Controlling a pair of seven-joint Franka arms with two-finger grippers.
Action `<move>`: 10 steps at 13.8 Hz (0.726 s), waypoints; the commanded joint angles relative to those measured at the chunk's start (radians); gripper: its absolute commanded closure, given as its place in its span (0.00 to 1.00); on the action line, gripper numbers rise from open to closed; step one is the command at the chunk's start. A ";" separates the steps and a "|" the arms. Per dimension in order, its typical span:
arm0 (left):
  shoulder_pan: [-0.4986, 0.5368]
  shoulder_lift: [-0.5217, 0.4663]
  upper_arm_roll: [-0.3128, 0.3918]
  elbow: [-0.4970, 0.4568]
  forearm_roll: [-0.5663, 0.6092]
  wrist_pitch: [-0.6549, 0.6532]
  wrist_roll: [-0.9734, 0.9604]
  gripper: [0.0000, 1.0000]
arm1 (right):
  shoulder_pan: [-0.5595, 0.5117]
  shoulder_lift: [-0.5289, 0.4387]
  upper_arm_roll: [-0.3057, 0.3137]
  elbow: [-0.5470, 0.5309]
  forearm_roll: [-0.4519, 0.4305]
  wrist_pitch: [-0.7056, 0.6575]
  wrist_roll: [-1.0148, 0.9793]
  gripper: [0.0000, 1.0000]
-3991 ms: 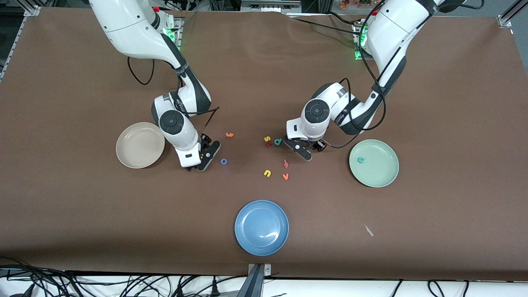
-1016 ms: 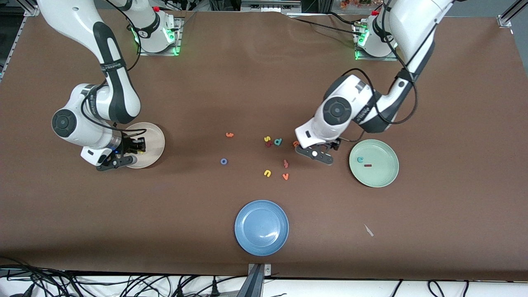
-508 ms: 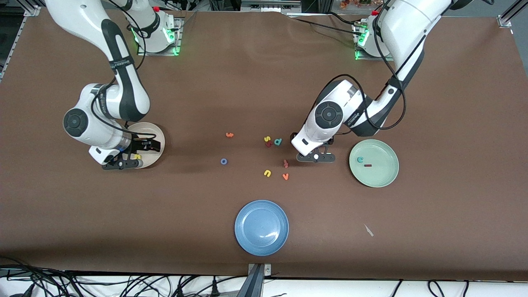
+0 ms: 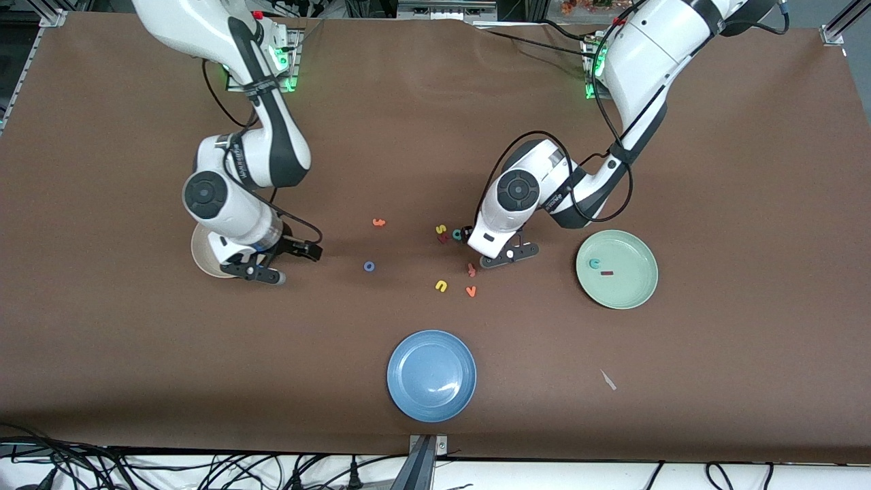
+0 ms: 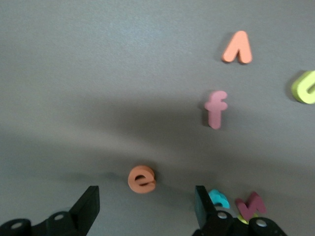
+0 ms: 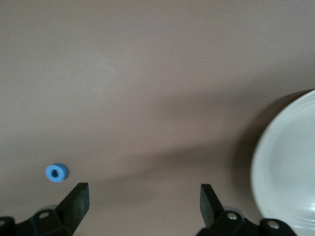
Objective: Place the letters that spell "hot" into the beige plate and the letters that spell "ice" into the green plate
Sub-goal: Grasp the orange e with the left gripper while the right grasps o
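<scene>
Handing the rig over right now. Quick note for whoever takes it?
Left gripper: open, low over the small orange letter e on the table.
Right gripper: open, empty, beside the round cream-beige plate.
Done: teal letter c and dark maroon bar i lie in the round pale green plate.
Left: the e, the blue ring o and the orange t, all on the table. Yellow h not visible; the right arm hides most of the beige plate.
</scene>
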 commanded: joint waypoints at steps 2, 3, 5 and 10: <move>0.002 0.014 0.007 -0.007 0.029 0.029 -0.033 0.33 | 0.011 0.144 0.050 0.180 0.055 -0.009 0.038 0.00; 0.002 0.019 0.005 -0.007 0.029 0.031 -0.033 0.33 | 0.011 0.173 0.053 0.214 0.055 -0.012 0.038 0.00; 0.004 0.028 0.005 -0.007 0.029 0.036 -0.033 0.33 | 0.012 0.219 0.054 0.282 0.039 -0.069 0.028 0.00; -0.010 0.037 0.007 -0.009 0.034 0.037 -0.033 0.40 | 0.021 0.285 0.076 0.382 0.019 -0.132 0.028 0.00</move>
